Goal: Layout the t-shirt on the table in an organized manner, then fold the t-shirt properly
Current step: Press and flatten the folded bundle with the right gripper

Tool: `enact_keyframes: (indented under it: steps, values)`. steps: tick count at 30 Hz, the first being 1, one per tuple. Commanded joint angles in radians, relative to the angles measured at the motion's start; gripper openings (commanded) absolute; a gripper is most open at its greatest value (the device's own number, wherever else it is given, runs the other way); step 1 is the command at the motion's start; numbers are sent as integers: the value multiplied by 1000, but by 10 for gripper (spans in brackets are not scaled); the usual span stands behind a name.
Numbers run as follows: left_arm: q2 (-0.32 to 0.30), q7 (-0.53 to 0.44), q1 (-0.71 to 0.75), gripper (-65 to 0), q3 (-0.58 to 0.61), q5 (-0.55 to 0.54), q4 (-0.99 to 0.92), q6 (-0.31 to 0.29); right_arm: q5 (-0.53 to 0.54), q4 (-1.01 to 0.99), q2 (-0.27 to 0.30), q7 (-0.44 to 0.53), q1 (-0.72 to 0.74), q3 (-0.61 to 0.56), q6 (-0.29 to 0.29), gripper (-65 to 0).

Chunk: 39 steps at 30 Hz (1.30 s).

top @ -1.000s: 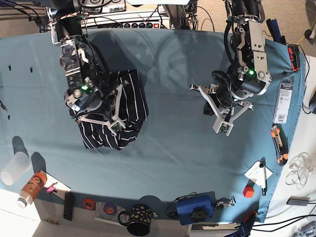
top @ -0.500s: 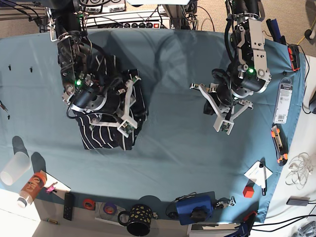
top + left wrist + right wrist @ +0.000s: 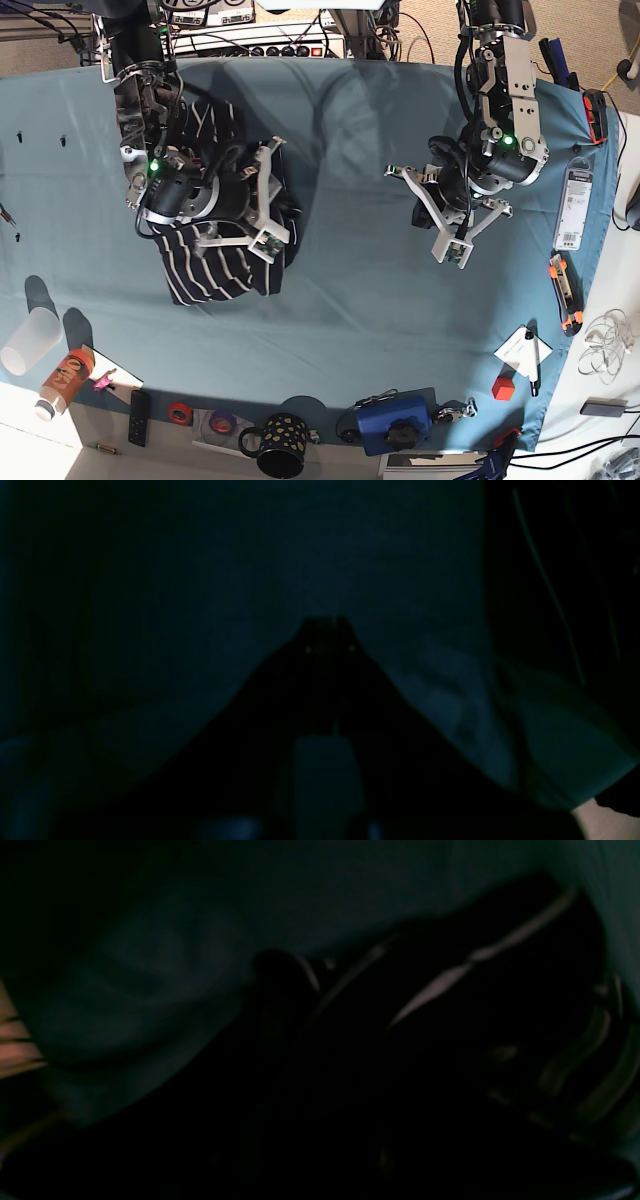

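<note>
Lining the near edge of the teal tabletop (image 3: 340, 310) are a polka-dot mug (image 3: 283, 444) and a blue device (image 3: 393, 422). Farther in, toward the left edge, the striped t-shirt (image 3: 215, 270) lies bunched beneath the right gripper (image 3: 268, 200), jaws spread over the cloth. Toward the right edge, the left gripper (image 3: 455, 215) hovers apart, jaws pressed together, empty.

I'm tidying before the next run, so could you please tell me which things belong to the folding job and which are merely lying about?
Job: dark white-striped fabric t-shirt; teal cloth-covered table.
Lying about: black dotted mug; translucent plastic cup; small red block.
</note>
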Motion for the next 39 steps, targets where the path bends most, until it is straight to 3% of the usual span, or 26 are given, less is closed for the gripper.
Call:
enact_keyframes:
  steps: [1, 5, 10, 12, 13, 17, 20, 26, 31, 33, 36, 39]
  values:
    - [0, -19, -13, -650, 0, -10, 17, -5, -53, 16, 10, 15, 20, 8, -25, -458]
    - [0, -19, -14, -650, 0, -10, 17, -5, -270, 16, 18, 60, 19, 7, -121, -458]
    - [0, -23, -14, -650, 0, -11, 17, -5, -248, 16, 25, 84, 24, 5, -158, -458]
    - [0, -36, -14, -650, 0, -11, 17, -5, -253, 16, 22, 106, 35, 5, -276, -459]
    - [0, -42, -14, -650, 0, -11, 17, -4, -269, 13, 20, 113, 34, 4, -298, -459]
    - [0, -42, -13, -650, 0, -10, 17, -4, -370, -52, 29, 68, 34, -38, -274, -459]
    - [0, -43, -14, -650, 0, -16, 17, -5, -428, -61, 29, 109, 43, -47, -275, -458]
    - [0, -45, -14, -650, 0, -29, 17, -10, -385, -31, 29, 125, 72, -47, -272, -458]
    - [0, -44, -13, -650, 0, -29, 17, -57, -304, -31, 29, 157, 72, -47, -189, -343]
    - [0, -45, -13, -650, 0, -29, 17, -57, -295, -31, 25, 158, 73, -47, -188, -342]
    - [0, -46, -14, -640, 0, -29, 17, -57, -261, 11, 24, 87, 78, -45, -222, -342]
    - [0, -54, -13, -634, 0, -29, 17, -57, -255, 101, 24, 102, 66, -35, -219, -342]
